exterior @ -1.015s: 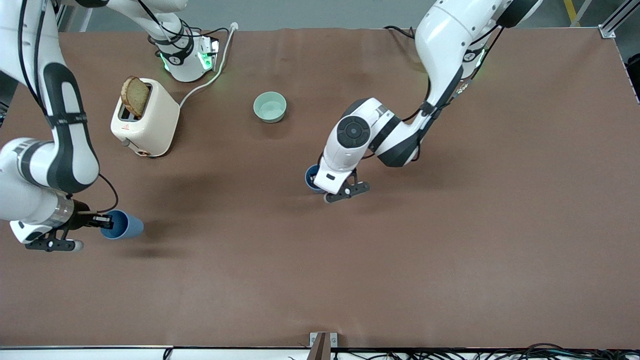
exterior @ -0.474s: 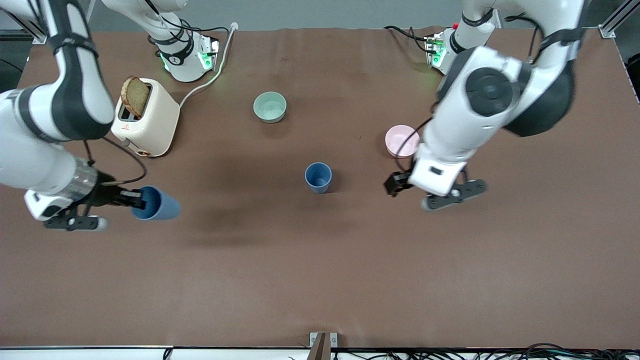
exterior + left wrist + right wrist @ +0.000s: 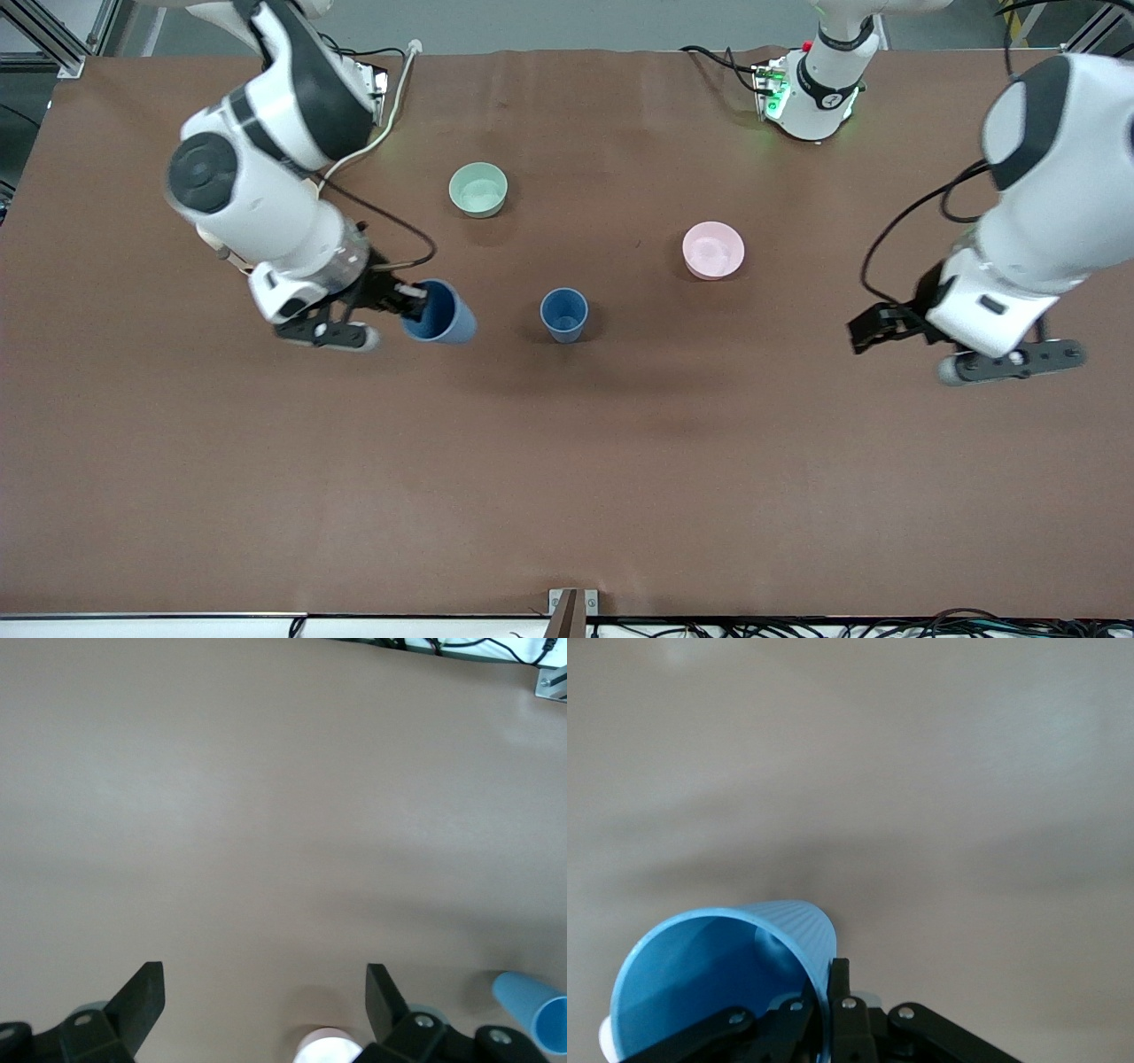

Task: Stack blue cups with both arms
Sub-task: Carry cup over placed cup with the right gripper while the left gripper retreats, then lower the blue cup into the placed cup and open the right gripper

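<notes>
In the front view, the right gripper (image 3: 409,302) hangs over the brown worktop (image 3: 567,461), its jaws pinching the rim of a blue cup (image 3: 439,313) that is tipped on its side in the air, mouth toward the gripper. The second blue cup (image 3: 564,314) stands upright on the worktop near the middle, just beside the held one and toward the left arm's end from it. A pale green bowl (image 3: 478,189) sits farther from the front camera than that standing cup, and a pink bowl (image 3: 713,250) lies toward the left arm's end, also a little farther. The left gripper (image 3: 873,326) hovers over bare worktop at the left arm's end, well apart from both cups and holding nothing. In the left wrist view, the left gripper (image 3: 266,992) shows its jaws spread wide with only worktop between them; the pink bowl (image 3: 326,1051) peeks in at the edge, and a blue cup (image 3: 532,1008) shows farther off, the one standing on the worktop. In the right wrist view, the right gripper (image 3: 826,1003) clamps the wall of the held blue cup (image 3: 722,979), one finger (image 3: 842,1005) outside it.
</notes>
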`<action>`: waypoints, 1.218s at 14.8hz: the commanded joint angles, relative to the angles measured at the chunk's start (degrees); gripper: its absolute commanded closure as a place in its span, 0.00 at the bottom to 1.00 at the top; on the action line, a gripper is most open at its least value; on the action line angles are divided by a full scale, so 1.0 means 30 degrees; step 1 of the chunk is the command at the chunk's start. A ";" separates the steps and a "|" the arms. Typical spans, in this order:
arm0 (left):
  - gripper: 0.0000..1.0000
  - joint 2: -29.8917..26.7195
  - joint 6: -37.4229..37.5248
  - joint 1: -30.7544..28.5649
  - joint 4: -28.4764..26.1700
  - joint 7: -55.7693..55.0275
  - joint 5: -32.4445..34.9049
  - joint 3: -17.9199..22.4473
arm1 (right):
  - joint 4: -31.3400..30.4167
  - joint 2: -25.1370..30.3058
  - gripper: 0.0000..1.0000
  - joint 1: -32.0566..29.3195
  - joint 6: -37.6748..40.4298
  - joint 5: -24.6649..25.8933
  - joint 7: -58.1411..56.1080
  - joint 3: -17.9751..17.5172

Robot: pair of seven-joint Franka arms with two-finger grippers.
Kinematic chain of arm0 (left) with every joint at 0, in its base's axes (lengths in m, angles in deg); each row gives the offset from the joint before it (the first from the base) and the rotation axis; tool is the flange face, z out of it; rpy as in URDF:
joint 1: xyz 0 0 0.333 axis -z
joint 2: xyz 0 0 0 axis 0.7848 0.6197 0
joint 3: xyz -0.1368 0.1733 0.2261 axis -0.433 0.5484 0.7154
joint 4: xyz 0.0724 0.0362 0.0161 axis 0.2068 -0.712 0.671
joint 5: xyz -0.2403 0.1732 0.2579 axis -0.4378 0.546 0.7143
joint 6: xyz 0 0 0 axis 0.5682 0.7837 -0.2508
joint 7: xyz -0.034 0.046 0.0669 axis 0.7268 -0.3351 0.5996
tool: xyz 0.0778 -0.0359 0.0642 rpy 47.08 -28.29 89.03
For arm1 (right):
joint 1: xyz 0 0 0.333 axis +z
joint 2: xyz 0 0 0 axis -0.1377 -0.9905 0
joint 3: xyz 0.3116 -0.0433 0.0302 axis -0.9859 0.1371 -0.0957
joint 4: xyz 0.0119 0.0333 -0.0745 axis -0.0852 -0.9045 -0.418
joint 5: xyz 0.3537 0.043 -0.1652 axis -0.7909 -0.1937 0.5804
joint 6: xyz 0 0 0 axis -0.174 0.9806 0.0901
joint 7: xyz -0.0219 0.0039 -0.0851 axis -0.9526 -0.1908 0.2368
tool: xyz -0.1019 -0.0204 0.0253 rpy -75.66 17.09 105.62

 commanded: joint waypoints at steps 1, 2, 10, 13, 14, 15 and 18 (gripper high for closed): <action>0.00 -0.1450 0.0886 -0.0868 -0.0267 0.1660 0.0266 -0.0156 | -0.0053 -0.1312 1.00 0.0332 -0.1209 0.1300 0.2183 -0.1265; 0.00 -0.1773 0.0976 -0.1220 -0.0267 0.2509 0.0237 -0.0156 | 0.0006 -0.1752 1.00 0.0887 -0.1618 0.1650 0.2480 -0.1268; 0.00 -0.3911 0.2471 -0.2396 -0.1112 0.6120 -0.0026 -0.0128 | -0.0022 -0.3513 1.00 0.3324 -0.2996 0.2122 0.2922 -0.1268; 0.00 -0.5462 0.2383 -0.2134 -0.3131 0.6268 -0.0085 0.0078 | -0.0111 -0.4186 1.00 0.3471 -0.3555 0.3259 0.2922 -0.1239; 0.00 -0.6251 0.2383 -0.1726 -0.4124 0.6268 -0.0086 0.0398 | -0.0111 -0.4304 1.00 0.3471 -0.3555 0.3874 0.2922 -0.1239; 0.00 -0.6810 0.2383 -0.1200 -0.4772 0.6239 -0.0115 0.0981 | -0.0140 -0.4335 1.00 0.3471 -0.3555 0.4025 0.2893 -0.1239; 0.00 -0.7750 0.2413 -0.0873 -0.5919 0.6238 -0.0583 0.1485 | -0.0169 -0.4686 0.99 0.3588 -0.3788 0.4056 0.2922 -0.1210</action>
